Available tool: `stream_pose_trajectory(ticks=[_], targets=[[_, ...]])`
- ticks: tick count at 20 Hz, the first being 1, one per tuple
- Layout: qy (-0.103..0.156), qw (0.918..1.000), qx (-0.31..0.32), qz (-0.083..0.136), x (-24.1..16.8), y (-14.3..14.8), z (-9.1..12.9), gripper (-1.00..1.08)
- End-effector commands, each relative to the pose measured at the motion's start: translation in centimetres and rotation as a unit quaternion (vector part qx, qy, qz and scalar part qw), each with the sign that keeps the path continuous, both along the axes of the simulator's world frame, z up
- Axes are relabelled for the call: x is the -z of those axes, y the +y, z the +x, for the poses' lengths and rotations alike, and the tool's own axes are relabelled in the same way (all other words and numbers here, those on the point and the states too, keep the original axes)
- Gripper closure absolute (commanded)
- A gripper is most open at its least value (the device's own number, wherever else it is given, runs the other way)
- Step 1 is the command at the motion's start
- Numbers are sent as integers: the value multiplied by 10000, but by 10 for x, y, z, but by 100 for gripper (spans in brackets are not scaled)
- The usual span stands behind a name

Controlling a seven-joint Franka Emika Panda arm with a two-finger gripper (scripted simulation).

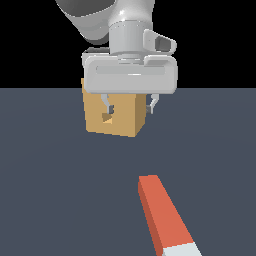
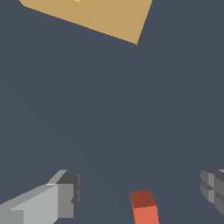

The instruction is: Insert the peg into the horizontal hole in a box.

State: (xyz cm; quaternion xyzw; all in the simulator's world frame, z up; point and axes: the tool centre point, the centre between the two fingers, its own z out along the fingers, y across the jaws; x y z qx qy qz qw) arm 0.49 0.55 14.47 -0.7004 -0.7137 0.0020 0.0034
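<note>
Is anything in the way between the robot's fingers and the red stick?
Nothing visible. The open gripper hangs above bare floor with the peg lying flat and clear. The only other thing is the box, and it sits farther back, not between them.

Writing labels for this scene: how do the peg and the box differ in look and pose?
The peg is a long slim bar, while the box is a squat cube. The peg is red-orange with a white end; the box is plain tan. The box has a notched hole in its face; the peg shows none. Both rest on the floor, ungripped.
</note>
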Motion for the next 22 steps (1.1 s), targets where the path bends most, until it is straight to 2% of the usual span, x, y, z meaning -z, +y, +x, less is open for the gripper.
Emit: stream_pose_trajectory(ticks=[1, 6, 11, 22], targets=[[0, 10000, 0, 0, 0, 0, 0, -92], [-1, 10000, -19, -1, 2, -7, 1, -92], [-4, 10000, -74, -2, 9, -30, 3, -92], [-18, 9995, -313, -7, 36, -125, 19, -92]])
